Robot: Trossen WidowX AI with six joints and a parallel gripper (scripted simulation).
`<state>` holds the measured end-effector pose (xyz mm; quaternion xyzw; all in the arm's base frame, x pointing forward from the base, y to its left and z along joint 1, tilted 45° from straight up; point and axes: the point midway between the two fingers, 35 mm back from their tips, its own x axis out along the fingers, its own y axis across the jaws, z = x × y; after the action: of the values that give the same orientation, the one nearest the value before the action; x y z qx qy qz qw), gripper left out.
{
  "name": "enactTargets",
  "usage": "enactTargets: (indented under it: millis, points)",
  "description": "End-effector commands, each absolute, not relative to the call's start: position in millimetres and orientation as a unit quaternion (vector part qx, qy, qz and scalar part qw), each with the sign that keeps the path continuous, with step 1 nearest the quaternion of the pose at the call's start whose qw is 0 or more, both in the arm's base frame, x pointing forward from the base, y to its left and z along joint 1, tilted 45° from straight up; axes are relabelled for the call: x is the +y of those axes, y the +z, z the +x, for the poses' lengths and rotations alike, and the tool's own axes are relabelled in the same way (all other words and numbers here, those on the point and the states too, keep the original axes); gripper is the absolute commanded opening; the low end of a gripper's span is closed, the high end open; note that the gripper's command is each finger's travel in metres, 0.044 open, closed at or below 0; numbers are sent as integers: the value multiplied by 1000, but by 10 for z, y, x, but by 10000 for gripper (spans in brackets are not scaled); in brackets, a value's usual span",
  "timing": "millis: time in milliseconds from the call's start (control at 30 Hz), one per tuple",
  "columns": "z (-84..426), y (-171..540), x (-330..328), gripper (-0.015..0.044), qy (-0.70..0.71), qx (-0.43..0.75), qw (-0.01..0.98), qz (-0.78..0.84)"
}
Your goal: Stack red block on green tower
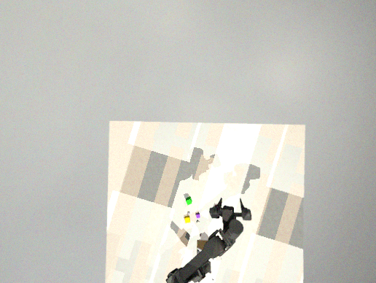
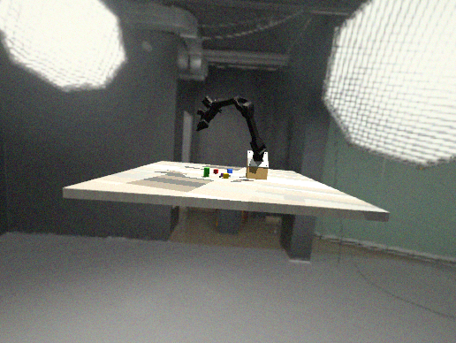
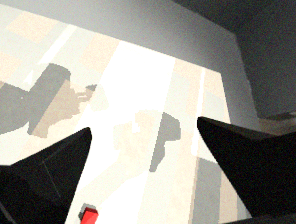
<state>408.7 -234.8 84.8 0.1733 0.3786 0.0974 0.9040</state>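
The red block (image 2: 216, 171) (image 3: 89, 216) sits on the table, low in the wrist view near the left finger; in the top view the arm hides it. The green tower (image 1: 189, 200) (image 2: 206, 172) stands upright, left of the gripper in the top view and left of the red block in the exterior view. My gripper (image 1: 230, 199) (image 3: 145, 126) is open with nothing between its fingers. In the exterior view it hangs well above the table, with its fingers pointing down and outward.
A yellow block (image 1: 187, 219) (image 2: 226, 176) and a small purple block (image 1: 197, 215) lie near the tower, toward the arm's base. A blue block (image 2: 230, 171) lies right of the red block. The arm rises from a box (image 2: 257, 172) on the table (image 2: 133, 196).
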Motion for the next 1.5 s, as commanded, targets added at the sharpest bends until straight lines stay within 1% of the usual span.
enactTargets:
  millis: [0, 233, 367, 433, 733, 1000, 1467]
  points:
    - [3861, 277, -1904, 440, 113, 463, 842, 253]
    - [3266, -396, -1137, 440, 131, 593, 712, 352]
    - [2865, -613, -746, 440, 134, 658, 630, 391]
    - [2841, -625, -685, 440, 134, 667, 617, 396]
    - [2857, -622, -673, 440, 134, 668, 615, 397]
    - [2894, -926, -366, 440, 135, 668, 615, 397]
    - [2922, -1017, -272, 440, 135, 667, 615, 397]
